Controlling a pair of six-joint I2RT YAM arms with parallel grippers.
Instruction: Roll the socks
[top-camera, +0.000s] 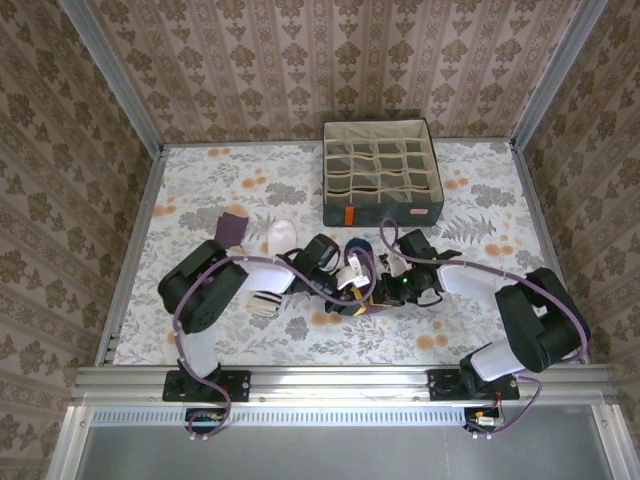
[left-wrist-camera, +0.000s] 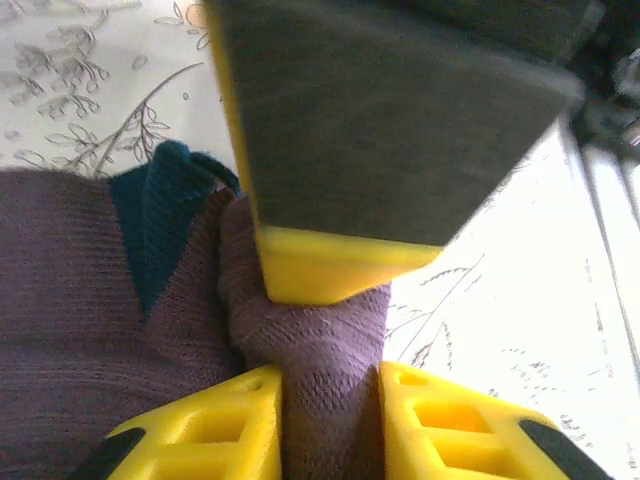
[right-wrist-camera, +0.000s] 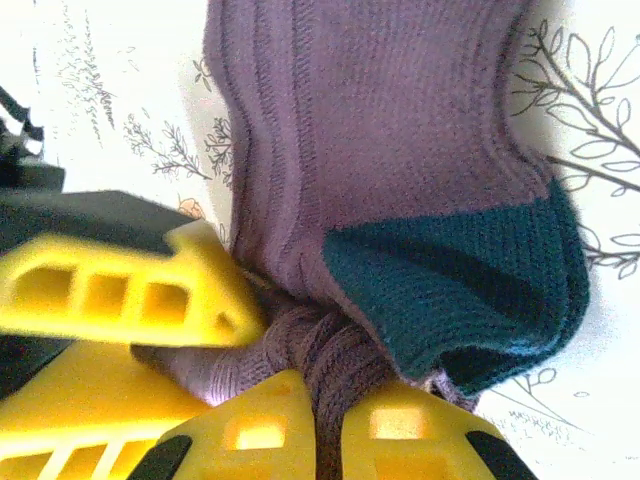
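Observation:
The purple sock with the teal heel (left-wrist-camera: 165, 215) is bunched up between both grippers at the table's middle (top-camera: 358, 247). In the left wrist view my left gripper (left-wrist-camera: 330, 420) is shut on a twisted purple neck of it, with a finger of the right gripper (left-wrist-camera: 330, 270) pressing in from above. In the right wrist view my right gripper (right-wrist-camera: 345, 430) is shut on a knotted purple wad below the teal heel (right-wrist-camera: 460, 290), and a left finger (right-wrist-camera: 130, 290) sits beside it. The purple sock with tan heel (top-camera: 232, 225) and the white striped-cuff sock (top-camera: 265, 300) lie to the left.
The grey fabric box (top-camera: 385, 212) with beige grid cells stands at the back, right of centre. The left arm's forearm crosses over the white sock. Metal rails and papered walls close in the floral tabletop (top-camera: 470, 330).

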